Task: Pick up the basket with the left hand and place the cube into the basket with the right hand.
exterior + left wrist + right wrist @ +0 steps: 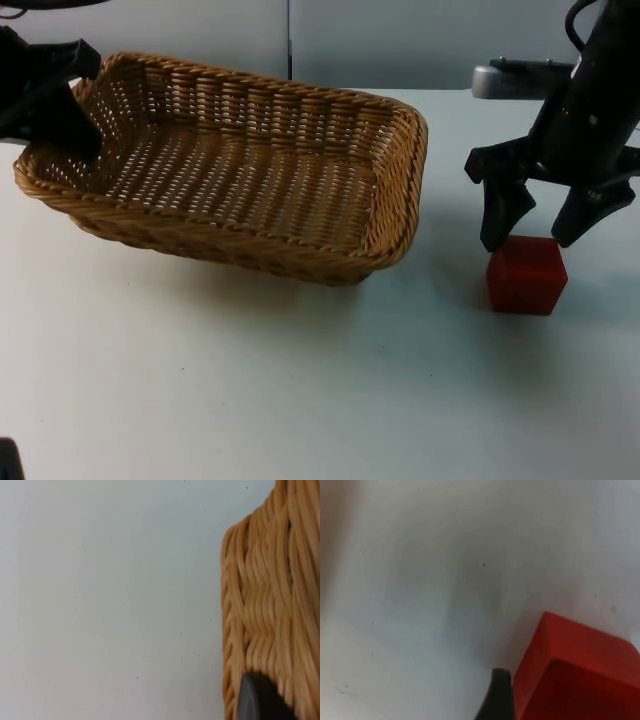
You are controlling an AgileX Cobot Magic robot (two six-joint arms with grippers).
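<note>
The right hand (539,228) hung with its fingers spread just above the red cube (527,274), which sat on the white surface (300,380). The left hand (62,100) pinched the far left rim of the wicker basket (240,170), tilting that end up, well apart from the cube.

No text, label, brand, number or sign can be read anywhere: neither on the tan woven wicker basket (240,170), nor the red plastic cube (527,274), nor the white table top (300,390).
</note>
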